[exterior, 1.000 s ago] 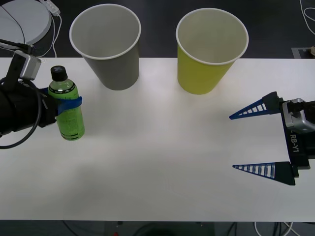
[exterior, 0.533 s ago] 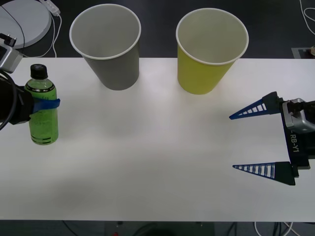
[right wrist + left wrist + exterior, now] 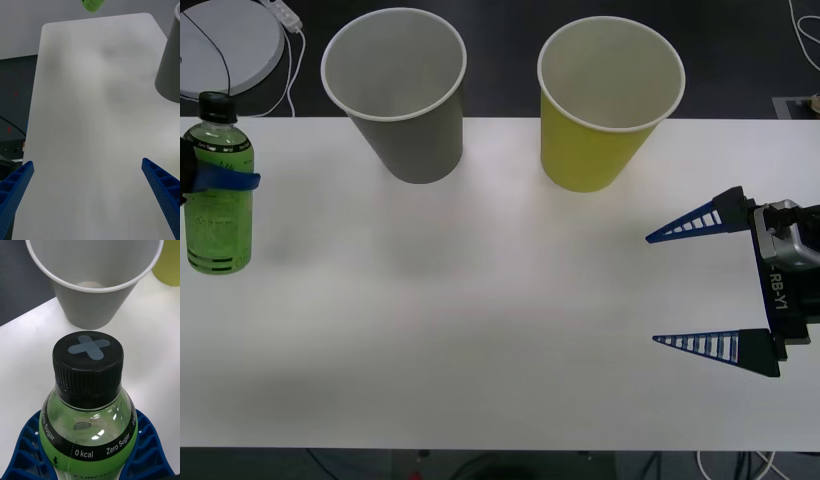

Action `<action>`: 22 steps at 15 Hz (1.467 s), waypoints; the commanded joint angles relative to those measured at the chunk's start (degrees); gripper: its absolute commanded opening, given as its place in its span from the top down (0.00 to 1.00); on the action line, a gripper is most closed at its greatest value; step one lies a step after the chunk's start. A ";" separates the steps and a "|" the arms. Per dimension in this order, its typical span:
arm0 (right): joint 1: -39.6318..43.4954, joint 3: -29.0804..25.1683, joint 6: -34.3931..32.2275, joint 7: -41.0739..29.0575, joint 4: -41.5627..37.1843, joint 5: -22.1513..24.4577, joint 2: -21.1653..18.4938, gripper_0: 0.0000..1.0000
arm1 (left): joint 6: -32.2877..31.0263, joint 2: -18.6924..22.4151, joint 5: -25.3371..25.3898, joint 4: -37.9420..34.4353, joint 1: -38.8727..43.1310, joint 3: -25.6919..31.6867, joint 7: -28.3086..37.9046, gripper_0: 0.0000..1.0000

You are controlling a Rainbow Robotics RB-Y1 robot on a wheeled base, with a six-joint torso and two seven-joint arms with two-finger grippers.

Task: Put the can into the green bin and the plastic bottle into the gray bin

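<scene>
The plastic bottle (image 3: 218, 200), bright green with a black cap, hangs in the air at the far left with my left gripper (image 3: 225, 181) shut on it just below the neck. From the left wrist, the blue fingers (image 3: 26, 450) hug the plastic bottle (image 3: 88, 427), and the gray bin (image 3: 93, 281) stands just beyond it. The gray bin (image 3: 395, 95) sits at the back left, the green bin (image 3: 610, 105) at the back centre-right. My right gripper (image 3: 702, 288) waits open at the right, holding nothing. The can is out of view.
A white table (image 3: 500, 300) spreads between the two arms. Behind its back left corner lies a white round disc (image 3: 235, 40) with a cable. The right wrist view looks along the table (image 3: 93, 112) to the bottle's base (image 3: 92, 4) and the gray bin (image 3: 170, 63).
My left gripper has carried the bottle leftward and back, from beside the gray bin to the far left. The right arm has not moved.
</scene>
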 commanded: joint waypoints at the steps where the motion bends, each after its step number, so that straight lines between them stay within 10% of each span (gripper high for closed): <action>1: 0.00 0.00 0.00 0.00 0.00 0.00 0.00 0.00 | -4.16 0.20 0.60 2.16 -4.23 -0.05 -0.42 1.00; 22: 0.00 0.00 0.00 0.00 0.00 0.00 0.00 0.00 | -8.03 -4.11 2.19 22.72 -36.84 -12.62 -8.60 1.00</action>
